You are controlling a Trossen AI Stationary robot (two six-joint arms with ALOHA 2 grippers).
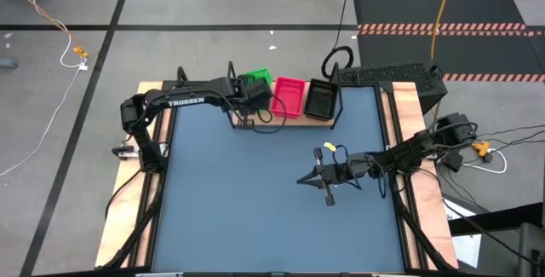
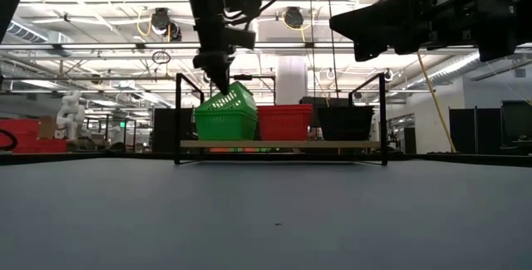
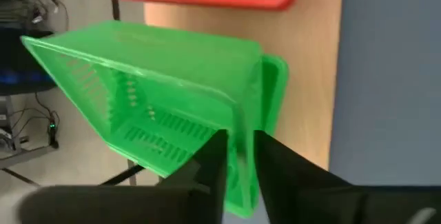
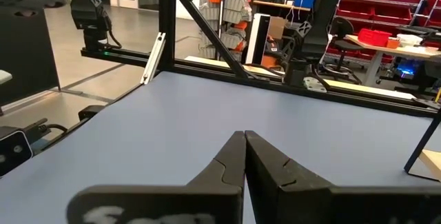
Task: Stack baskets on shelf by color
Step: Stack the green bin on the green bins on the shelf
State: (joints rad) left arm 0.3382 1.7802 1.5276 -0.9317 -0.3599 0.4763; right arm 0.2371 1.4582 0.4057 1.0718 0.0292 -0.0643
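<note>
A bright green basket (image 3: 151,86) sits tilted on top of another green basket (image 3: 275,79) at the left end of the shelf (image 1: 285,115), a tan board in a black rod frame. My left gripper (image 3: 240,147) is above it and shut on its wall. In the low view the green stack (image 2: 224,120), the red basket (image 2: 285,122) and the black basket (image 2: 345,122) stand side by side on the board. My right gripper (image 4: 244,141) hovers shut over the table's right middle (image 1: 303,177), holding nothing. My left gripper pinches the tilted green basket's near-side wall (image 3: 241,120) at its rim, one finger inside the basket and one outside. The fingers (image 2: 221,77) come from above, pointing down. The basket leans over, its lower part resting in the green basket beneath.
The blue-grey tabletop (image 1: 255,192) spreads in front of the shelf. The red basket (image 1: 289,95) and the black basket (image 1: 321,100) fill the shelf's middle and right. Black frame posts (image 2: 178,116) rise at the shelf's ends. Cables hang at the right arm (image 1: 400,153).
</note>
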